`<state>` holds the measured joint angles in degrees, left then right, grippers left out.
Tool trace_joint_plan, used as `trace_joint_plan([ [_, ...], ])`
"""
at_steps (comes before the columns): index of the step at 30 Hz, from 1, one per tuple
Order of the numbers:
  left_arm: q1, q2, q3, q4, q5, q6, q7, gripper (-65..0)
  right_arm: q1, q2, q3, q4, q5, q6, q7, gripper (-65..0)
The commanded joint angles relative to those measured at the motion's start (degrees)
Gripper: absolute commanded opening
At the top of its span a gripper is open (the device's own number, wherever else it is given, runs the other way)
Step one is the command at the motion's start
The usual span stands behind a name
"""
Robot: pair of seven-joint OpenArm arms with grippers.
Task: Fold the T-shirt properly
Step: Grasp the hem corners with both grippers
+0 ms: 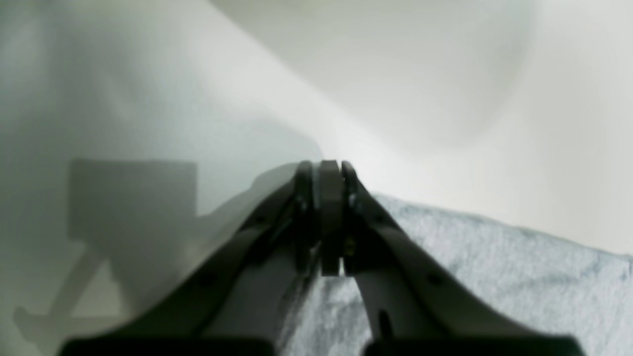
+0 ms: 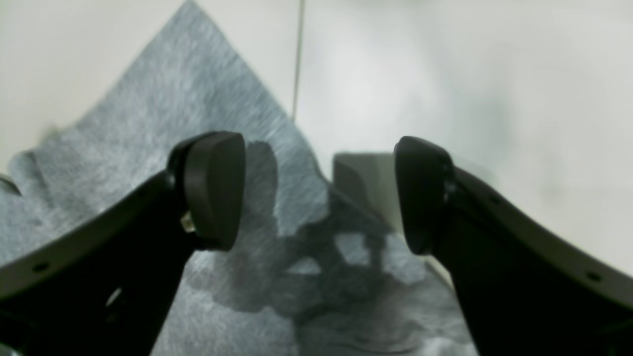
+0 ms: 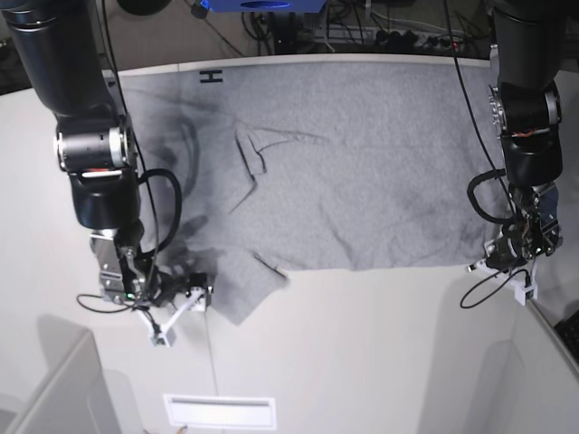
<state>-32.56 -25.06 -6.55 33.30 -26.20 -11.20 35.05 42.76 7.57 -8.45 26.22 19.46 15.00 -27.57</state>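
The desk point(image 3: 362, 362) carried the T-shirt point(image 3: 362, 181), which lay spread wide across its far half, plain grey side up, the near hem running roughly straight across the middle and one sleeve point(image 3: 242, 289) poking toward the near edge. Spread flat like that, the cloth gave both arms a free edge to work from, which is probably why each arm stood at an opposite end of the garment rather than over its middle.

The right claw point(image 2: 319, 193) hung low over the sleeve end, its two dark pads set well apart with nothing between them; grey fabric lay below the gap, so it seemed poised either to take a pinch or just clear of one. I could not tell whether the pads touched the cloth.

The left claw point(image 1: 330, 212) sat at the other end, at the shirt's side edge, jaws pressed together. From its wrist view grey fabric lay right beneath and beside the fingers, but whether a fold of cloth was actually pinched between them was too blurred to say.
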Motion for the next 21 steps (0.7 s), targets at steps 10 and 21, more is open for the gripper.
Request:
trace_joint_plan([
  [10,-0.8,-0.5,0.1,0.3,0.2,-0.3,1.8,-65.0,8.0,-2.1,0.1,-16.0,-0.3,0.3,13.3,-20.3],
  [21,-1.1,-0.6,0.1,0.3,0.3,-0.2,1.8,-65.0,4.8,-4.1,-7.4,-15.7,-0.2,0.4,9.8,-27.5],
])
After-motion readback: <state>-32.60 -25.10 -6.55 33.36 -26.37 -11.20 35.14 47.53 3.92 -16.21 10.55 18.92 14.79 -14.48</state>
